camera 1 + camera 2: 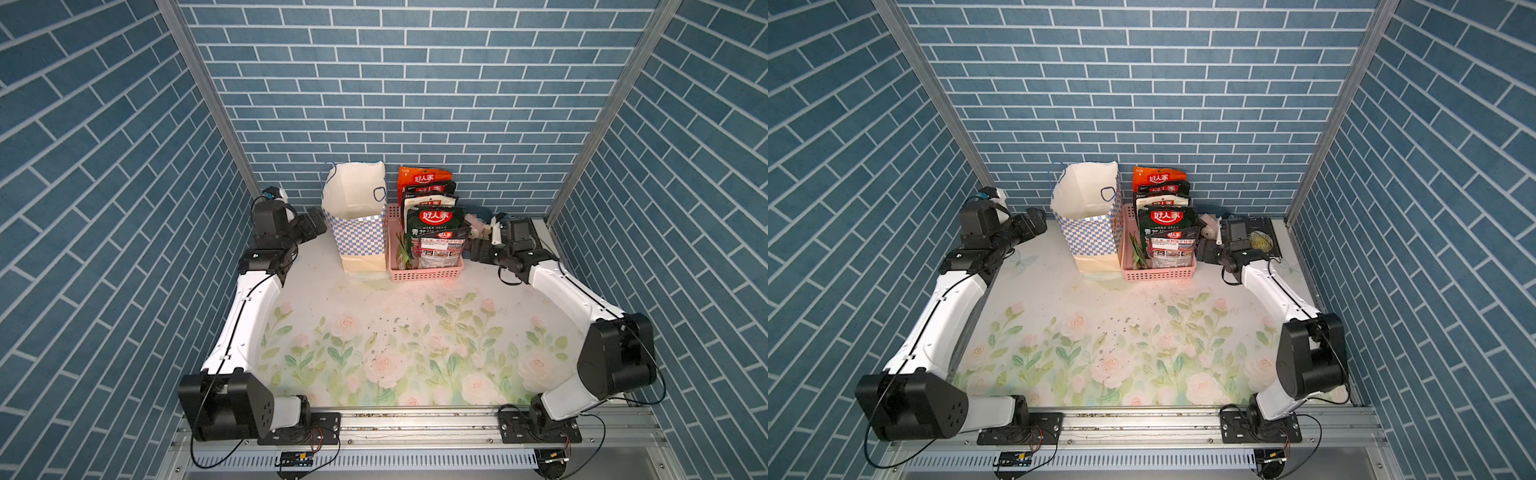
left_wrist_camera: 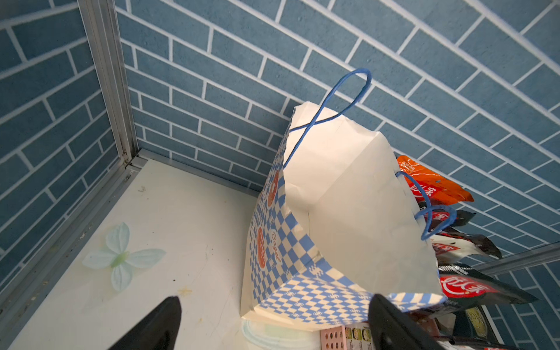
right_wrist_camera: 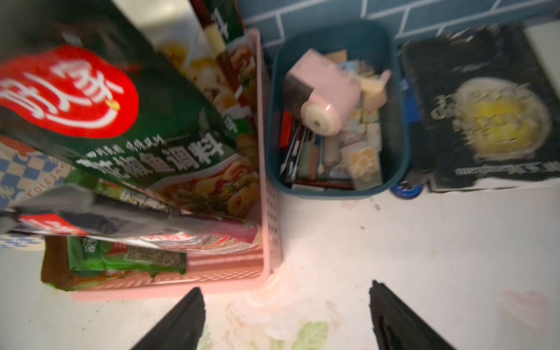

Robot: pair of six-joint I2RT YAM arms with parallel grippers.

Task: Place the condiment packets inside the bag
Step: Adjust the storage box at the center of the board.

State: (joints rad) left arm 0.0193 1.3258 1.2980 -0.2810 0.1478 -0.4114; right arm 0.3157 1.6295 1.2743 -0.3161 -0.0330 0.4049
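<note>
The bag (image 1: 359,237) (image 1: 1092,237) stands upright and open at the back of the table, blue-and-white checkered outside, white inside (image 2: 348,212). Right beside it, several condiment packets (image 1: 434,224) (image 1: 1167,222) (image 3: 121,121) stand upright in a pink basket (image 1: 424,272), with an orange one (image 2: 430,185) at the back. My left gripper (image 1: 318,224) (image 2: 274,298) is open just left of the bag, with the bag's lower corner showing between its fingers. My right gripper (image 1: 473,249) (image 3: 285,286) is open and holds nothing, well above the table at the basket's right corner (image 3: 266,212).
A dark blue tub (image 3: 397,121) of small pale items and a black book (image 3: 485,106) (image 1: 1260,241) lie behind the right gripper against the back wall. The brick-patterned walls close in behind and on both sides. The floral table surface (image 1: 415,332) spreads out in front.
</note>
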